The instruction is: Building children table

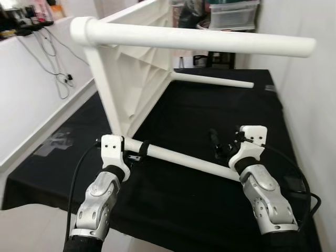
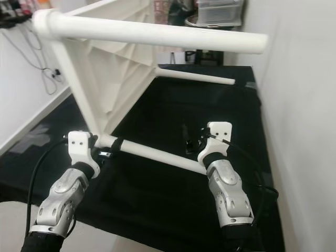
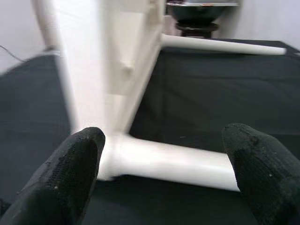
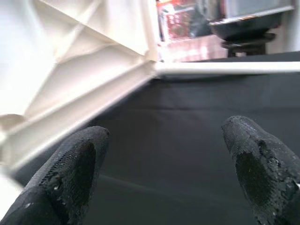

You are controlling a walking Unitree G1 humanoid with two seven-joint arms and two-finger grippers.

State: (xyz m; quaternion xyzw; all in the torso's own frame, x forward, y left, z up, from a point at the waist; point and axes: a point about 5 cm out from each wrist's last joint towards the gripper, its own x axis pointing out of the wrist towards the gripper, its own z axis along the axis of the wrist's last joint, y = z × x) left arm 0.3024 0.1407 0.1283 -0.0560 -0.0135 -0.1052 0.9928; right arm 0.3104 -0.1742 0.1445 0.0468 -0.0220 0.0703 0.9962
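Left eye view is showing the white children's table (image 1: 134, 79) lying tipped on its side on the black cloth (image 1: 210, 110). Left gripper (image 1: 135, 153) is moving above the near leg (image 1: 184, 160) at its socket, fingers spread. Right gripper (image 1: 220, 144) is hovering wide open above that leg's free end, holding nothing.

table top (image 1: 134, 79) on its edge, upper left of frame, on cloth (image 1: 210, 115) | near leg (image 1: 184, 160) lies across lower centre | top leg (image 1: 199, 41) spans upper frame | far leg (image 1: 215, 80) behind, centre right | left gripper (image 1: 134, 155) at near leg's lower-left end | right gripper (image 1: 223, 146) at its lower-right end
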